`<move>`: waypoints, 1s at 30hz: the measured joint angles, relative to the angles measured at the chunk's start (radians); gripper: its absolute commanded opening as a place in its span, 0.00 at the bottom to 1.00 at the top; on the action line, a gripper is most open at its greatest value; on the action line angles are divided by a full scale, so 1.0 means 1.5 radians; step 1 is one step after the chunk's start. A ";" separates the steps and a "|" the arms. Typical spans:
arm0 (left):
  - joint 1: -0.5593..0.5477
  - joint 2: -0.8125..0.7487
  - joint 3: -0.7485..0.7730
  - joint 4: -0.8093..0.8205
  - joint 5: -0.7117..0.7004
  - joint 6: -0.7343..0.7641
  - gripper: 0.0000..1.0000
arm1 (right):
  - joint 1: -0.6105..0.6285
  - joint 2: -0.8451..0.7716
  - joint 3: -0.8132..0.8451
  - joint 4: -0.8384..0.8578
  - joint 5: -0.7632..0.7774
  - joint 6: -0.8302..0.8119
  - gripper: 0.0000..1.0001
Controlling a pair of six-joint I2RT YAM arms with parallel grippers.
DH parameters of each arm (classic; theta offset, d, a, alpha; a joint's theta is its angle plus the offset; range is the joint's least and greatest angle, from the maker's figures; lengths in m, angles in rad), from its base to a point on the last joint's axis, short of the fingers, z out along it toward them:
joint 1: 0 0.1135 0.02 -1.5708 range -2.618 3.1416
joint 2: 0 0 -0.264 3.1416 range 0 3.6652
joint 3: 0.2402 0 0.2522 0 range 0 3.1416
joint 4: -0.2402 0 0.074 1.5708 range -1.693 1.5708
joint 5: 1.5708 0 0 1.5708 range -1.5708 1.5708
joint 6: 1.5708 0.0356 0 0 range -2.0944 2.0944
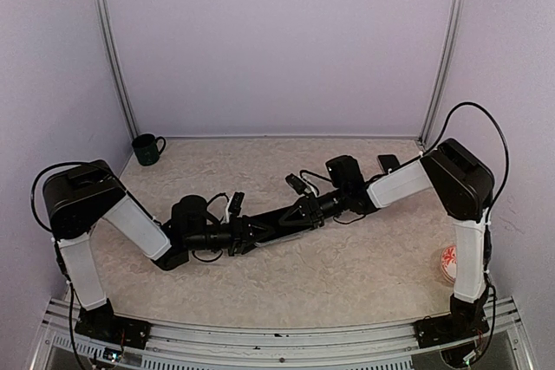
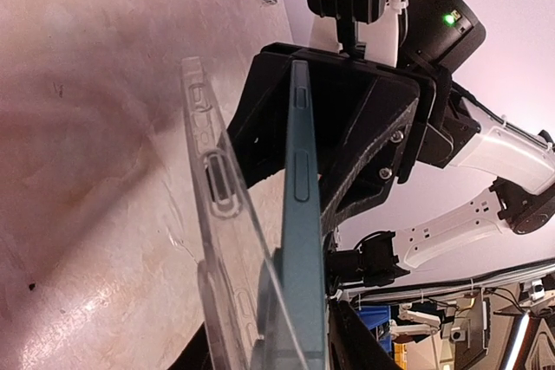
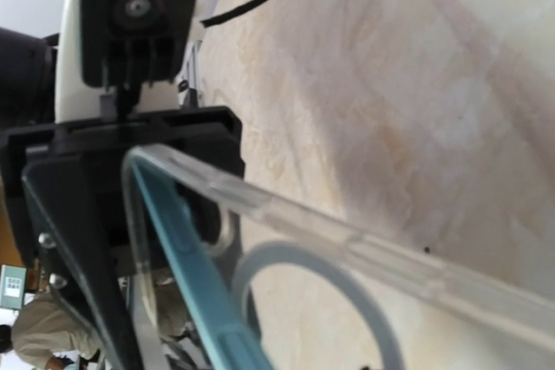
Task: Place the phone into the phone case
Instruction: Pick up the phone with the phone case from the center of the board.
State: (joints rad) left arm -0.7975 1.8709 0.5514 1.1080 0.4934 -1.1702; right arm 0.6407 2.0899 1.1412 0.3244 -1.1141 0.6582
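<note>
A teal phone (image 2: pixel 299 214) and a clear phone case (image 2: pixel 212 188) are held in the air between my two grippers at the table's middle (image 1: pixel 276 224). Near my left gripper (image 1: pixel 250 233) the phone's end sits in the case; toward my right gripper (image 1: pixel 302 212) the case splays away from the phone. In the left wrist view the right gripper (image 2: pixel 299 71) is shut on the phone's far end. In the right wrist view the case (image 3: pixel 364 244), with its round ring, and the phone (image 3: pixel 178 244) meet at the left gripper (image 3: pixel 130 158), which is shut on them.
A dark green mug (image 1: pixel 148 149) stands at the back left. Small black items lie at the back (image 1: pixel 297 183) and back right (image 1: pixel 388 162). A red-and-white round thing (image 1: pixel 448 263) is by the right arm's base. Purple walls close in the table.
</note>
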 measured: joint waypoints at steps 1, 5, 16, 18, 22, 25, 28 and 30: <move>0.000 0.000 -0.001 0.003 0.000 -0.001 0.36 | 0.000 -0.002 0.004 -0.014 0.003 -0.007 0.41; 0.000 0.001 -0.002 0.010 0.000 -0.003 0.32 | 0.001 -0.011 0.014 -0.054 0.018 -0.031 0.44; 0.000 0.002 -0.009 0.017 0.002 -0.008 0.19 | 0.004 -0.026 0.021 -0.110 0.041 -0.073 0.47; 0.000 0.002 -0.011 0.017 0.003 -0.008 0.19 | 0.004 -0.028 0.021 -0.116 0.047 -0.079 0.47; 0.000 0.002 -0.016 0.019 0.003 -0.008 0.18 | 0.004 -0.030 0.021 -0.124 0.048 -0.088 0.48; 0.000 0.002 -0.020 0.021 0.004 -0.008 0.16 | 0.003 -0.030 0.021 -0.131 0.051 -0.096 0.48; 0.000 0.002 -0.024 0.026 0.007 -0.008 0.15 | 0.003 -0.030 0.021 -0.137 0.053 -0.101 0.48; 0.000 0.002 -0.027 0.031 0.009 -0.008 0.13 | 0.001 -0.032 0.021 -0.142 0.053 -0.106 0.49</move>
State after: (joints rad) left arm -0.7975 1.8732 0.5106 1.1549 0.5064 -1.1824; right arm 0.6426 2.0426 1.1721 0.1108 -1.0348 0.4999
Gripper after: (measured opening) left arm 0.156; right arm 0.484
